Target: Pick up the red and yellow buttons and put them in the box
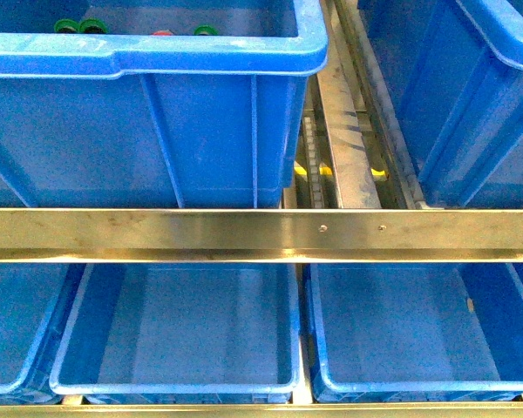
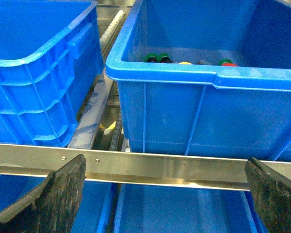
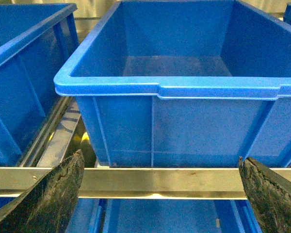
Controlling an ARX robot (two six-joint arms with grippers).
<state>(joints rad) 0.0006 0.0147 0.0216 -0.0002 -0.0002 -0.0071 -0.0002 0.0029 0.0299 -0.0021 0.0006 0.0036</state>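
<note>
Buttons were all lying inside the upper left bin [image 2: 160, 73], nothing picked yet. In the left wrist view I could make out a red button [image 2: 229, 64] and a yellow button [image 2: 185, 62] peeking over the near rim. A few green buttons [image 2: 151, 58] were mixed in close by. The left fingers [image 2: 63, 194] were spread wide apart and holding nothing, hanging outside that bin on its near side. The right fingers [image 3: 53, 194] were likewise apart and holding nothing, facing the empty bin [image 3: 160, 90] next door.

What I'd worry about: the pieces were tiny and sat in among the greens. Wide-open fingers coming down could easily scoop up a green one too, or nudge the red one off against the wall. The bin's tall wall was also in the way, so the arm would have to go up and over the rim. Too shallow an approach and it'd probably clip the rim.

Other stuff around: a metal rail [image 1: 157, 231] ran straight across in front of both arms, with more empty bins [image 1: 174, 383] on the level below it. I couldn't tell which bin was meant as the box. My guess was the empty one by the right arm.
</note>
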